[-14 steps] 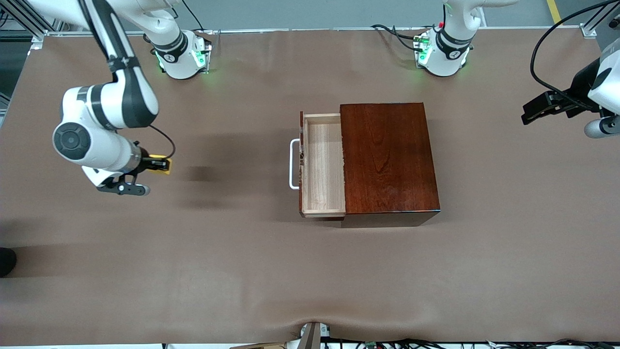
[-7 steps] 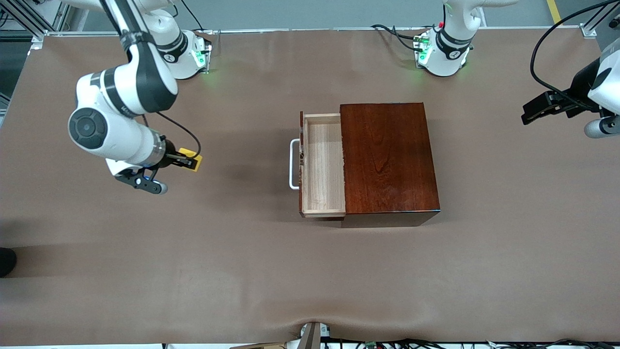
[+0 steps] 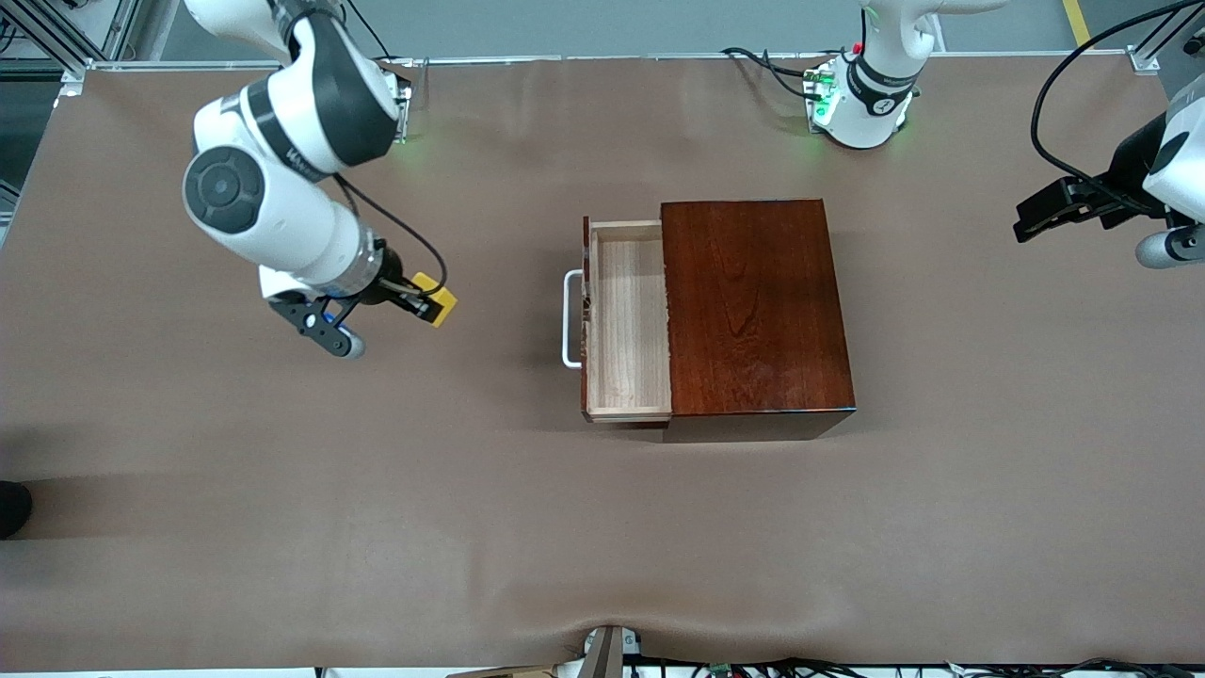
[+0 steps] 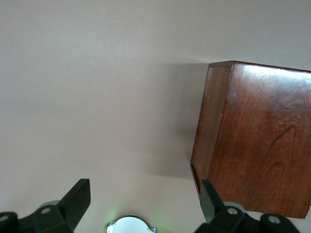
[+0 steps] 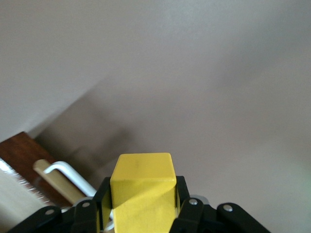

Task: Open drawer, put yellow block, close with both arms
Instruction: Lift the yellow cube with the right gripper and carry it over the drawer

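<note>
With the light-wood drawer [image 3: 628,320] already pulled out of the glossy reddish-brown wooden box [image 3: 753,306], the right pincer [image 3: 425,303] grips the small yellow cube [image 3: 439,300] over the brown worktop [image 3: 377,490] toward the right arm's end from the drawer, while the left pincer [image 4: 141,206] waits open, so placing and closing remain.

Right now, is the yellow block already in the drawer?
No, the yellow block is held in the right gripper over the table, short of the open drawer.

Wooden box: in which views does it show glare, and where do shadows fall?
Left wrist view: pale sheen on the wooden box top, shadow beside its side. Front view: only faint sheen; a soft shadow lies on the table near the drawer. Right wrist view: a broad shadow past the yellow block.
</note>
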